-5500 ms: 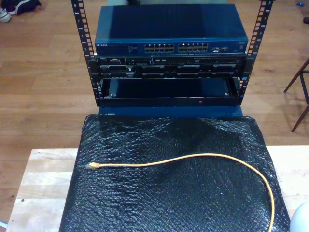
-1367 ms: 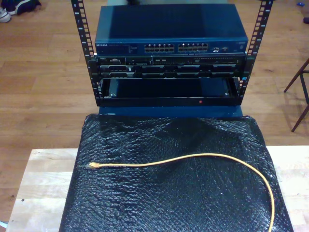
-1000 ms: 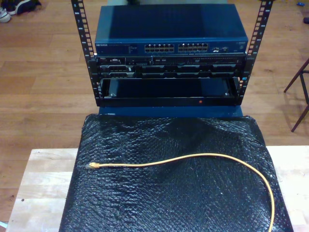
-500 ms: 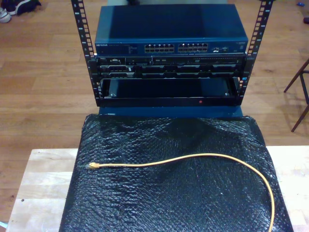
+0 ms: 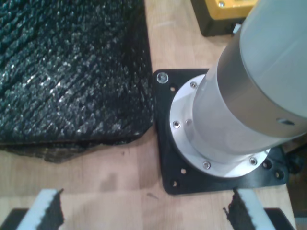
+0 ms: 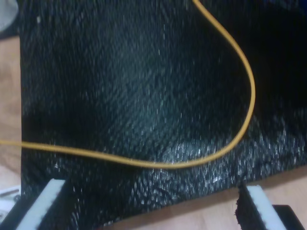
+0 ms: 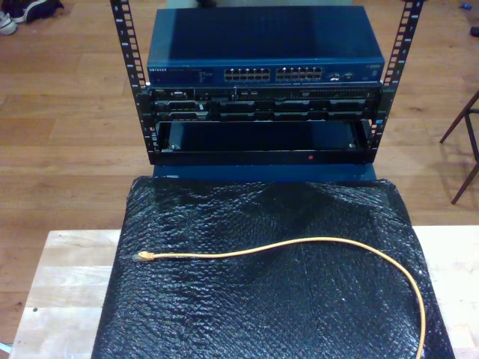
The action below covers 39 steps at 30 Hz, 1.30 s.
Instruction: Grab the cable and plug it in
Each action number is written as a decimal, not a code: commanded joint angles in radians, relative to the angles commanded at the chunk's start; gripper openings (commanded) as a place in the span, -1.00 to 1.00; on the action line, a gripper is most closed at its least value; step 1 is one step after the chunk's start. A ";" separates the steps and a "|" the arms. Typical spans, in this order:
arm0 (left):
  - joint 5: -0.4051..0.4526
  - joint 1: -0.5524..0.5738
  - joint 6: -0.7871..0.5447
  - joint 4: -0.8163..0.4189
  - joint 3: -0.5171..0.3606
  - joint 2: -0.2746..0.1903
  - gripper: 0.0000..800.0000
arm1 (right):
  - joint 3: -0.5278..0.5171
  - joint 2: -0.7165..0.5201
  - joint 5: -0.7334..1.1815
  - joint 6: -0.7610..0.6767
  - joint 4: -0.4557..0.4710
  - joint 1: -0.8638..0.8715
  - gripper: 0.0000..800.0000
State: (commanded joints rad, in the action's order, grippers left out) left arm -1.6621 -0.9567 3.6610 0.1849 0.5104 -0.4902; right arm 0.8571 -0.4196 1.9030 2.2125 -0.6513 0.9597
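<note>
The cable [image 7: 314, 243] hasn't shifted on the mat [image 7: 262, 314]; both claws, first [image 5: 144, 211] and second [image 6: 148, 211], gape empty, grab unstarted.

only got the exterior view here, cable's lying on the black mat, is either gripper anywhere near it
Observer: My second gripper is over the mat, open, with the cable curving just ahead of its fingers, untouched.
Operator: and the first one
Observer: My first gripper is open over the bare wooden table, off the mat's edge, beside an arm's black base plate.
Operator: anything else over there
Observer: A yellow box sits on the table beyond that base plate.
</note>
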 joint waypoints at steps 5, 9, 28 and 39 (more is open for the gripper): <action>0.002 0.021 0.026 0.020 0.000 0.000 1.00 | 0.000 0.000 -0.002 -0.034 -0.014 -0.044 0.99; 0.002 0.043 0.048 0.023 0.000 0.000 1.00 | 0.003 -0.002 -0.006 -0.071 -0.066 -0.080 0.99; 0.002 0.058 0.072 0.040 -0.005 0.002 1.00 | 0.023 0.008 -0.308 -0.356 -0.084 -0.502 0.99; 0.008 0.075 0.103 0.083 -0.006 0.011 1.00 | -0.006 0.023 -0.496 -0.468 -0.072 -0.783 0.98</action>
State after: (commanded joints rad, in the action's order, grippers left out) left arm -1.6544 -0.8815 3.7638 0.2677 0.5042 -0.4795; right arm 0.8510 -0.3966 1.4074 1.7446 -0.7234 0.1772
